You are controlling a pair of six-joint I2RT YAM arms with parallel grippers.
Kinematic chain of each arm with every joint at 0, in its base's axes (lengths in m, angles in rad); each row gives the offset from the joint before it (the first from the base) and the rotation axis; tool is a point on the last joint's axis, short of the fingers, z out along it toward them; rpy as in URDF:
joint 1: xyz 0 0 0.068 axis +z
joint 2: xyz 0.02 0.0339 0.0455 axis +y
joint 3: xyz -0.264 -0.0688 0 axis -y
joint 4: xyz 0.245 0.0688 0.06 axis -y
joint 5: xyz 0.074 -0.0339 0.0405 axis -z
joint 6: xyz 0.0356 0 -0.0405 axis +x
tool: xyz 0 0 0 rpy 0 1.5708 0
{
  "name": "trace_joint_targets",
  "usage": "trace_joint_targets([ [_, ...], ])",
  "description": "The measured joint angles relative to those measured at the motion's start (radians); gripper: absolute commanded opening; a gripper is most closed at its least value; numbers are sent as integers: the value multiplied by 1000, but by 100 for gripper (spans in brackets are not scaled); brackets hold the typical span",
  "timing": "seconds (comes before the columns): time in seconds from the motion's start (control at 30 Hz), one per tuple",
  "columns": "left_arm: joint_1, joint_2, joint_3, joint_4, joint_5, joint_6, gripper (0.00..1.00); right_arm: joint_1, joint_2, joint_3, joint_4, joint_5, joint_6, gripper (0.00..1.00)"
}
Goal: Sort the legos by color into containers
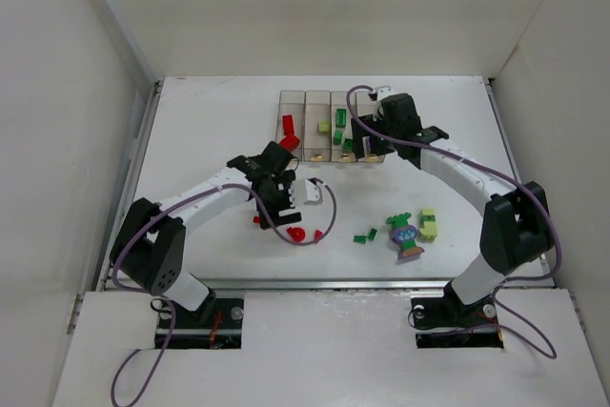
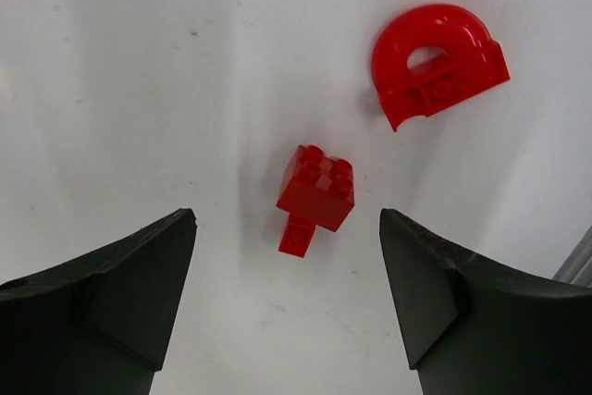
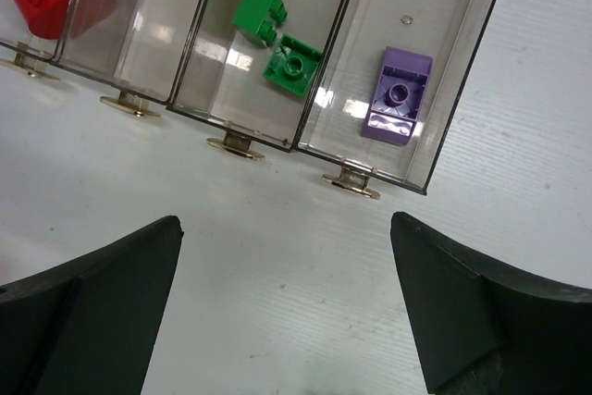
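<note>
The left arm (image 1: 205, 193) and the right arm (image 1: 457, 171) are each built of smooth white tubular links joined by blocky black housings. Each stands on a black base plate (image 1: 200, 323) at the table's near edge, and the left plate bears a small red-orange mark. A thin purple cable (image 1: 334, 212) runs along each arm, hanging loose near a small white block (image 1: 312, 190) at the wrist, while the left fingers (image 2: 111, 302) and right fingers (image 3: 92, 312) are matte black wedges, broad at the root, with blunt tips and a raised inner ridge.
</note>
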Motion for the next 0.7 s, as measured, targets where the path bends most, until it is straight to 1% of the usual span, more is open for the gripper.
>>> trace_joint_targets([
  [0.1,-27,-1,-40,5,0,63,79,0,0,0,0,-3,0,100],
  [0.23,-57,9,-61,18,-1,112,74,0,6,0,0,-3,0,100],
  [0.3,-62,20,-69,45,-8,126,65,0,7,0,0,-3,0,100],
  [0.43,-63,29,-105,81,-27,153,49,0,7,0,0,-3,0,100],
  [0.5,-62,34,-113,84,-35,159,48,0,7,0,0,-3,0,100],
  [0.6,-63,40,-113,94,-37,163,52,0,7,0,-1,-3,0,100],
  [0.7,-62,40,-113,102,-39,163,51,0,7,0,-1,-3,0,100],
])
